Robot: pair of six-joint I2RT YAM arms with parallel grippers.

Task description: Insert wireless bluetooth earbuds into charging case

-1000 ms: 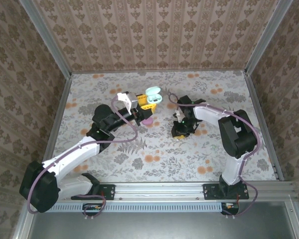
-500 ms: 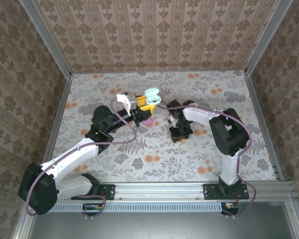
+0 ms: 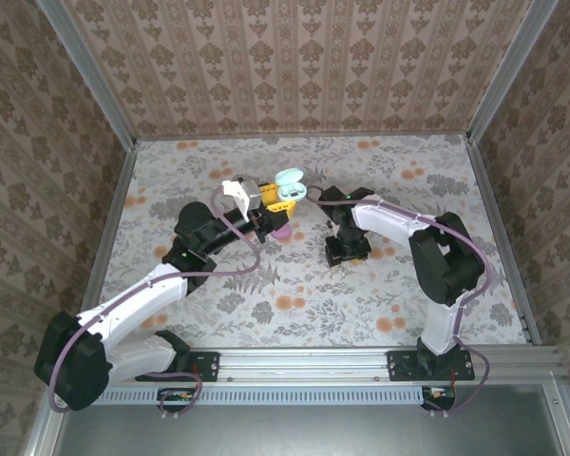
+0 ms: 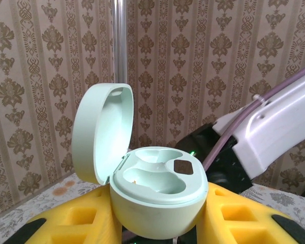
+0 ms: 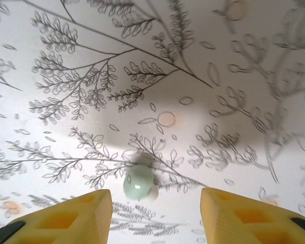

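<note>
Flowery worktop (image 3: 294, 285) all round, patterned walls (image 3: 294, 66) on three sides. Saw the right gripper (image 5: 156, 216) pointing straight down at it, yellow fingers (image 5: 66, 216) held apart with nothing in them. Spotted one pale green earbud (image 5: 139, 183) lying loose on the worktop in the gap, low in the right wrist view, a bit nearer the left-of-frame finger than the other. Could not tell its long way, too round and blurry. Judged that a small nudge to the left of frame, a straight drop and a squeeze would catch it. Found plenty of bare paper round it and no edge close.

Saw the left gripper (image 3: 277, 201) near the middle of the top view, fingers clamped on the mint charging case (image 4: 160, 203). Saw its lid (image 4: 99, 134) tipped open to the back and both hollows facing up, looking bare. Noticed a small pink thing (image 3: 281, 231) just below the case. Guessed the carry would be short, up and left in the top view, with the left arm (image 3: 152, 285) to keep off.
</note>
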